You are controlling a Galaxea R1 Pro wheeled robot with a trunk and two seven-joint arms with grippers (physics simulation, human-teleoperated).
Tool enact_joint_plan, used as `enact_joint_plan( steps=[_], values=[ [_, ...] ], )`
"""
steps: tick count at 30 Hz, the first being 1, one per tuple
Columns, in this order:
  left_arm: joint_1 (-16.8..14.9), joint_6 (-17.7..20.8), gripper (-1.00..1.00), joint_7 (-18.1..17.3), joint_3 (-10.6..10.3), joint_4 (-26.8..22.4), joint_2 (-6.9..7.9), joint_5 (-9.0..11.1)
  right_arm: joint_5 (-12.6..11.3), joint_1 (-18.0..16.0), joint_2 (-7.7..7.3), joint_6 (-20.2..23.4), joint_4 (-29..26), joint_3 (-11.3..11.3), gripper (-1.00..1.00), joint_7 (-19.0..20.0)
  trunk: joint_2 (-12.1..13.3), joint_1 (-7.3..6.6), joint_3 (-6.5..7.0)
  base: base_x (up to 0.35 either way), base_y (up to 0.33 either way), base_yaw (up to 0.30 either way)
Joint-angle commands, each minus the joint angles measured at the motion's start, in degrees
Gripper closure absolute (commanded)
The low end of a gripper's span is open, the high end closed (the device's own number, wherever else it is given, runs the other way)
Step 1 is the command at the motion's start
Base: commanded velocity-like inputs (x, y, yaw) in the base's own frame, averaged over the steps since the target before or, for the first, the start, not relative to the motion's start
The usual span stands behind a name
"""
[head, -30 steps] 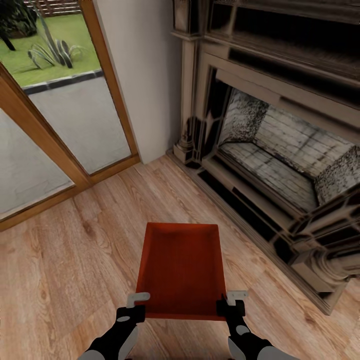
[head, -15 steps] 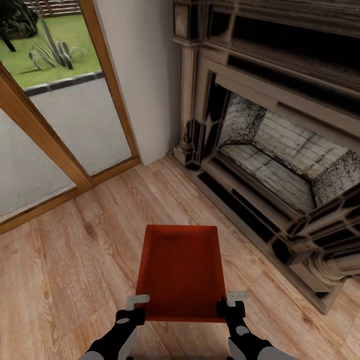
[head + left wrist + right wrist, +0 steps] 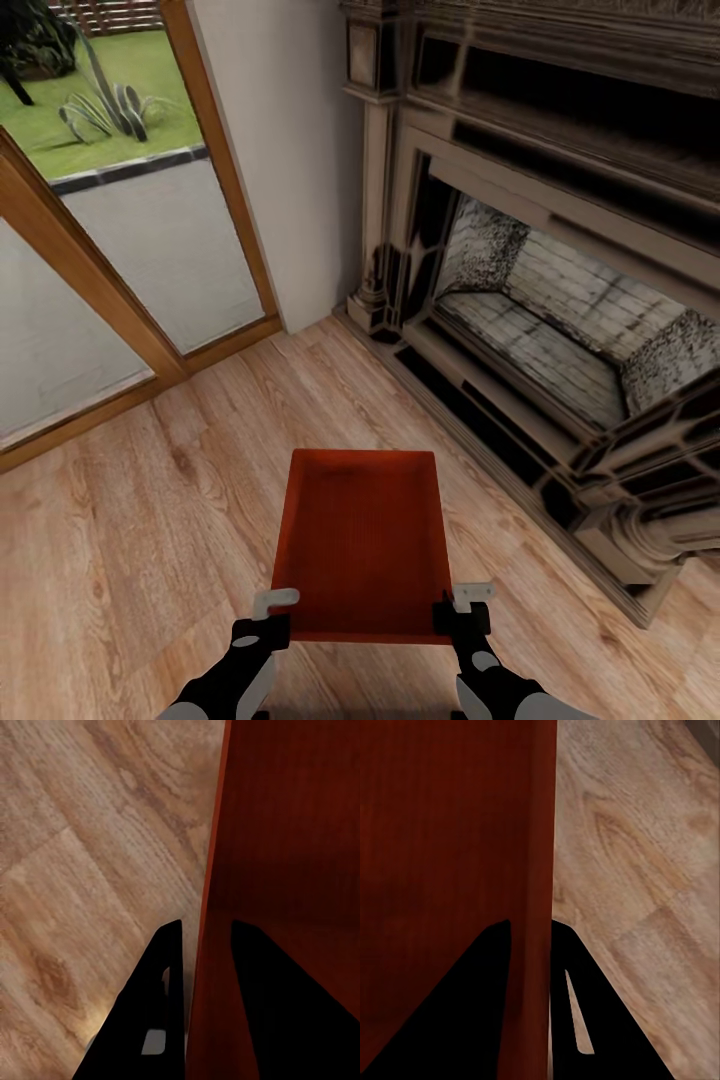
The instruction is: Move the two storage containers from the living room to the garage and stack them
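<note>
Storage container (image 3: 362, 540), orange-red and open-topped, low in the middle of the head view, carried above the wood-plank floor (image 3: 120, 540) of the living room. Empty inside, as far as can be seen.

At upper left, wood-framed glass door (image 3: 120, 240) with grass and paving beyond.

Lower left: left claw (image 3: 272, 612) closed on the container's near left corner. In the left wrist view, left claw (image 3: 202, 1005) straddling the wall, one finger outside, one inside, storage container (image 3: 292, 832) running away from it.

Lower right: right claw (image 3: 466, 606) gripping the near right corner likewise. In the right wrist view, right claw (image 3: 531, 1005) pinching the wall of the storage container (image 3: 442, 817) between both fingers.

Along the right side, dark fireplace (image 3: 560, 330) with pale brick lining.

Judged so far: one container picked up with both claws, not yet out of the living room. Left to do: haul to the garage, set down on the grey floor, fetch the second container, stack on top.
</note>
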Motion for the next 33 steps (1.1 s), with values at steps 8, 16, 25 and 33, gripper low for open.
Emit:
enact_joint_plan(
  steps=[8, 16, 25, 33],
  values=[
    [0.0, 0.2, 1.0, 0.4, -0.9, 0.8, 0.05, 1.1, 0.5, -0.1, -0.04, -2.5, -0.6, -1.3, 1.0, -0.2, 2.8, -1.54, 1.23, 0.0, 0.0, 0.0],
    [0.0, 0.1, 1.0, 0.4, -0.9, 0.9, -0.03, 1.1, 0.5, -0.1, -0.03, -2.5, -0.6, -1.3, 1.0, -0.3, 2.8, -1.54, 1.23, 0.0, 0.0, 0.0],
    [0.0, 0.1, 1.0, 0.4, -1.0, 0.8, -0.01, 1.1, 0.4, -0.1, -0.04, -2.5, -0.6, -1.3, 1.0, -0.3, 2.8, -1.54, 1.23, 0.0, 0.0, 0.0],
    [0.0, 0.1, 1.0, 0.4, -1.0, 0.8, -0.01, 1.1, 0.4, -0.1, -0.02, -2.5, -0.6, -1.3, 1.0, -0.3, 3.2, -1.76, 1.41, 0.0, 0.0, 0.0]
  ],
)
